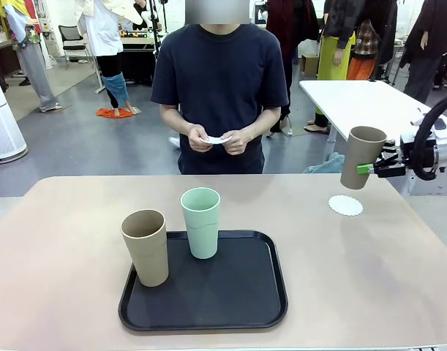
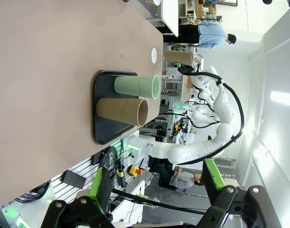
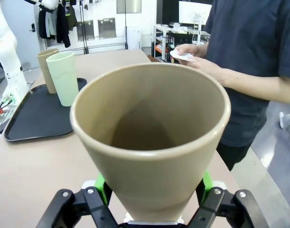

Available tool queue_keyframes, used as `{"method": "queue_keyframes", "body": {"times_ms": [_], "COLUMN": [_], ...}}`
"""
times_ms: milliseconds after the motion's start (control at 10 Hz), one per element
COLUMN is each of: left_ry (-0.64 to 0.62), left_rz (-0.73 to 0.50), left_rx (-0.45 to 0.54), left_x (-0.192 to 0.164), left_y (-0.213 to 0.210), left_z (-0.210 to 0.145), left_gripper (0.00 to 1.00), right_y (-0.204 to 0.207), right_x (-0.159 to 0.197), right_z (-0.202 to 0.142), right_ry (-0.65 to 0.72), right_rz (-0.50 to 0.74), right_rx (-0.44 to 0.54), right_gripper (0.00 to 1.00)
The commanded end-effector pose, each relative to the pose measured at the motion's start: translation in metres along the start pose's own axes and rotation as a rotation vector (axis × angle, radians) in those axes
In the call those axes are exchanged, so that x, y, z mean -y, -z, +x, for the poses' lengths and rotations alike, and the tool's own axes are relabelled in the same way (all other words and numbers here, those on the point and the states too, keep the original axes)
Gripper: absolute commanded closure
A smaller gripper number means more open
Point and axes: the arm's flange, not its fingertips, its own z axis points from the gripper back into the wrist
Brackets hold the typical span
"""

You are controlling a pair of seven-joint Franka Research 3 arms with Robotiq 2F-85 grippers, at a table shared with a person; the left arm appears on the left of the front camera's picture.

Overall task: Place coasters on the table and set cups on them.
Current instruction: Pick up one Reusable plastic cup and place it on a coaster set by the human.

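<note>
One tan cup, pinched in my right tool, near one coaster; next, lower it centred.

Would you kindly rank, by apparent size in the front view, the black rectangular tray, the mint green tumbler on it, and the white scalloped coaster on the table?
1. black rectangular tray
2. mint green tumbler
3. white scalloped coaster, though it lies farther from the camera
</note>
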Motion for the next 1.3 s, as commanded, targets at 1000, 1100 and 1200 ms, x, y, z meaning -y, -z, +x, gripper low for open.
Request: {"method": "queue_keyframes", "body": {"times_ms": [1000,1100,1200], "left_ry": [0.007,0.007,0.007], "left_rz": [-0.007,-0.007,-0.007], "left_rx": [0.018,0.018,0.018], "left_x": [0.001,0.001,0.001], "left_y": [0.0,0.0,0.0], "left_z": [0.001,0.001,0.001], "left_gripper": [0.0,0.0,0.0], "right_y": [0.006,0.009,0.013], "right_x": [0.006,0.007,0.007], "right_z": [-0.02,-0.023,-0.028], "right_ry": [0.064,0.084,0.101], "right_rz": [0.026,0.035,0.046], "right_rx": [-0.018,-0.026,-0.031], "right_gripper": [0.16,0.16,0.16]}}
